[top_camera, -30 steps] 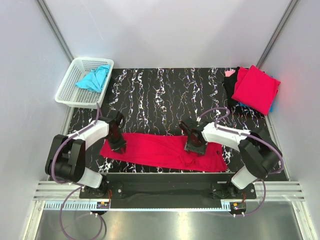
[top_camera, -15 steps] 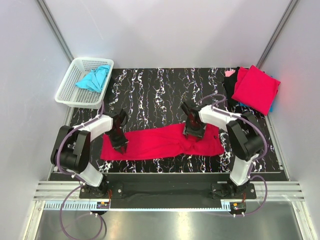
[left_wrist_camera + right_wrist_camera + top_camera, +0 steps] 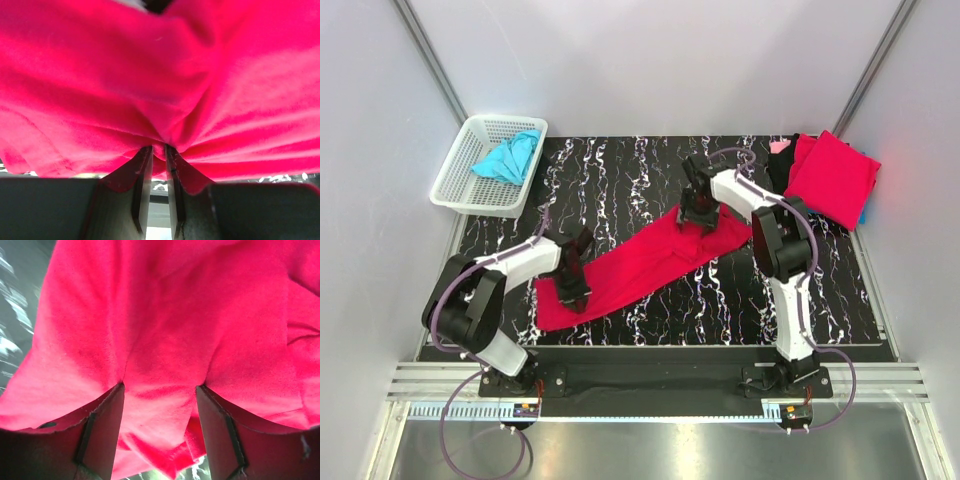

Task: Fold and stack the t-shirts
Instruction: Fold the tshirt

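Note:
A crimson red t-shirt (image 3: 640,262) stretches in a long diagonal band from front left to back centre of the marbled table (image 3: 620,180). My left gripper (image 3: 576,278) is at the band's lower left end. In the left wrist view the left gripper (image 3: 159,148) is shut on a thin fold of the red cloth (image 3: 150,75). My right gripper (image 3: 699,208) presses on the upper right end. In the right wrist view the right gripper (image 3: 160,389) has its jaws wide apart and its tips pressed on the red cloth (image 3: 165,315). A turquoise t-shirt (image 3: 508,158) lies crumpled in the basket.
The white lattice basket (image 3: 460,185) stands at the back left corner. A stack of folded shirts (image 3: 832,178) with a red one on top sits at the back right, close to the right arm. Grey walls close in both sides.
The right gripper has dragged its end of the red shirt from the front towards the back, turning the band diagonal. The left gripper has shifted slightly right, still holding its end.

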